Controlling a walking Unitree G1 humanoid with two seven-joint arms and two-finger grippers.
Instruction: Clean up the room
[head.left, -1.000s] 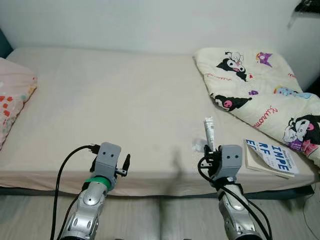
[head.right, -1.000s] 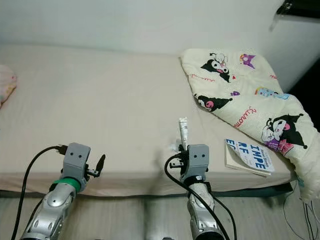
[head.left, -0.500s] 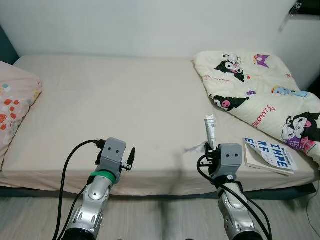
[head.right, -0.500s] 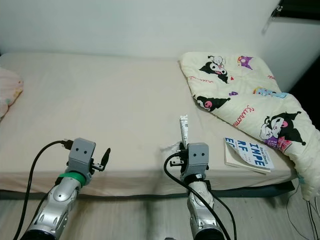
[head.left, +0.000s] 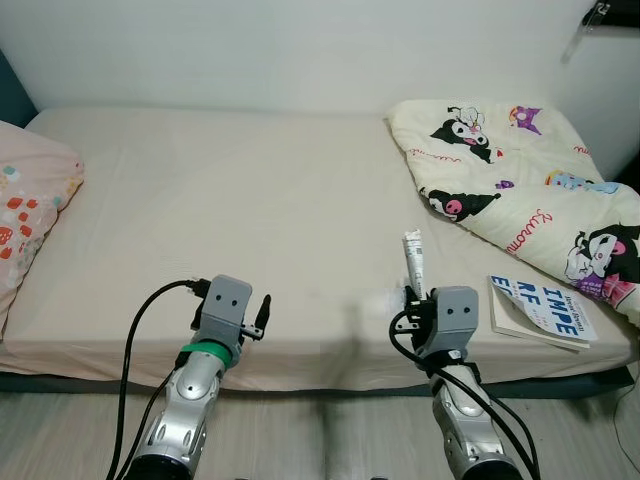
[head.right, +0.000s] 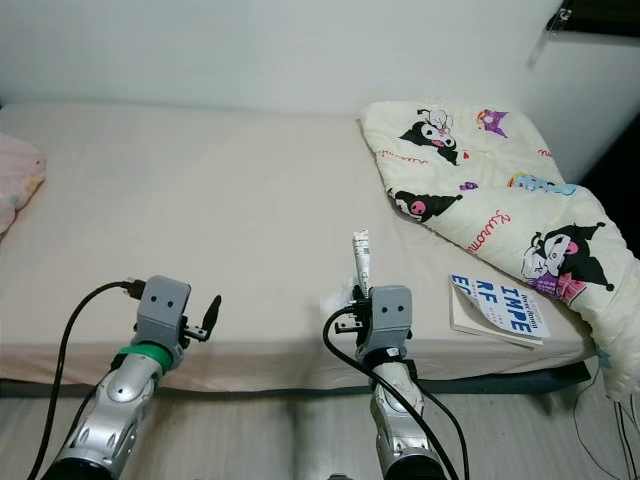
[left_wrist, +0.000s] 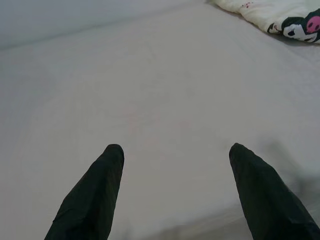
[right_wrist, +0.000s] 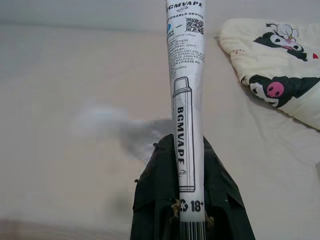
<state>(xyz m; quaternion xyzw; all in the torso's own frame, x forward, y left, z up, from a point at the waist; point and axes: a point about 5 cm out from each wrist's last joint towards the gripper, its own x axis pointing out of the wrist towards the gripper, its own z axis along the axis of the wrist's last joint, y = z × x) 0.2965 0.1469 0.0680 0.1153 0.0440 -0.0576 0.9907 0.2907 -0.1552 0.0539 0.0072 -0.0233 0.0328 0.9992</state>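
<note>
Both silver arms reach forward from the lower edge of the head views, side by side and well apart, each ending in a grey box-shaped wrist block. The left arm carries a green ring just behind its block, and a black cable loops out from its outer side. The left hand (left_wrist: 172, 192) has its two long black fingers (left_wrist: 92, 192) spread wide with nothing between them. The right hand (right_wrist: 189, 175) is closed, its black fingers (right_wrist: 155, 200) pressed together around a slim white printed packet (right_wrist: 186, 100) that stands upright out of the grip. Black cables run down along the right forearm.
</note>
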